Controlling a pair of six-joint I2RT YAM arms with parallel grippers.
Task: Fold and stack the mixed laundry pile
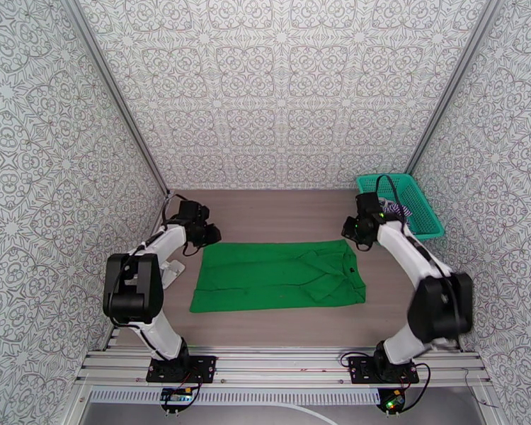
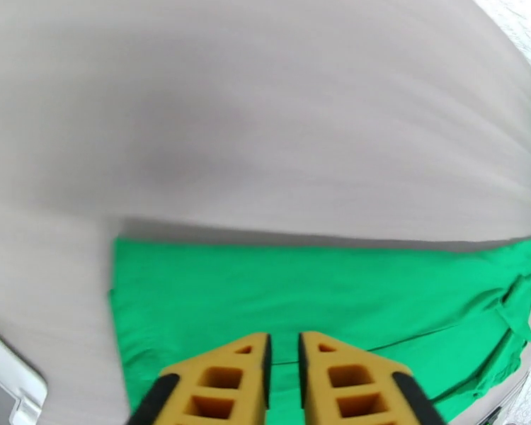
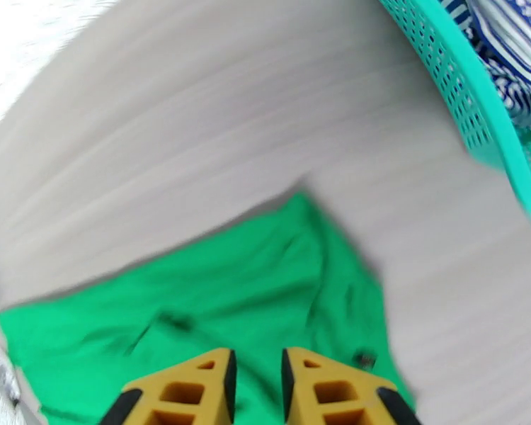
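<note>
**Pincers over the far corners of the green cloth**

The left pincer (image 2: 283,338) is almost pressed together, with a thin slit between its yellow ribbed fingers and nothing in it. The right pincer (image 3: 258,352) is much the same, its slit a touch wider and also empty. Both hang above the cloth without touching it.

The green cloth (image 1: 280,278) lies flat mid-tabletop, between the two arms, with its long axis running left to right. From above, the left pincer sits at its far-left corner and the right pincer at its far-right corner, so the cloth spreads toward the near side from each. A fold along that axis probably means each pincer taking its own corner and drawing it near.

The cloth is plain, matte and thin, a rough rectangle. Its left end is smooth, and its right end is creased, with a seam or flap showing.

The striped shirt (image 3: 506,37) lies bunched in the teal mesh basket (image 1: 425,231) at far right, just beyond the right pincer, so the right arm is nearer to it. The basket is rigid perforated plastic, and the tabletop (image 1: 280,214) is pale wood-grain. Both wrist views are blurred.
</note>
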